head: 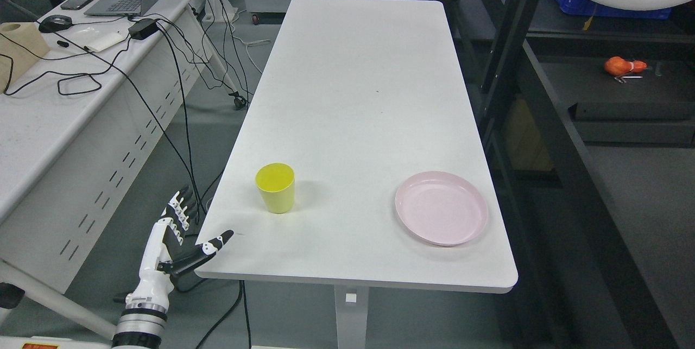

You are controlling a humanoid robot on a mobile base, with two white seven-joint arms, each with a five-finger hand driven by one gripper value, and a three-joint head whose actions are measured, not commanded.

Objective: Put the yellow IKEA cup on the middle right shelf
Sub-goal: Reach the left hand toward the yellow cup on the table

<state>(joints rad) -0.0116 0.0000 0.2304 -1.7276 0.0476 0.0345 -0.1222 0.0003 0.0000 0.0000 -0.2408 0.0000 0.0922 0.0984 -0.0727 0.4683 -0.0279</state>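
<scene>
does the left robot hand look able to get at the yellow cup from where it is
Probably yes. The left robot hand is open at the table's near left corner, and the yellow cup stands upright just beyond it with only bare tabletop between them. The pink plate lies well aside.

Just one view is given, taken from head height and angled down along the white bench [358, 94]. The near end is seen fairly close, while the far end is caught well back.
</scene>
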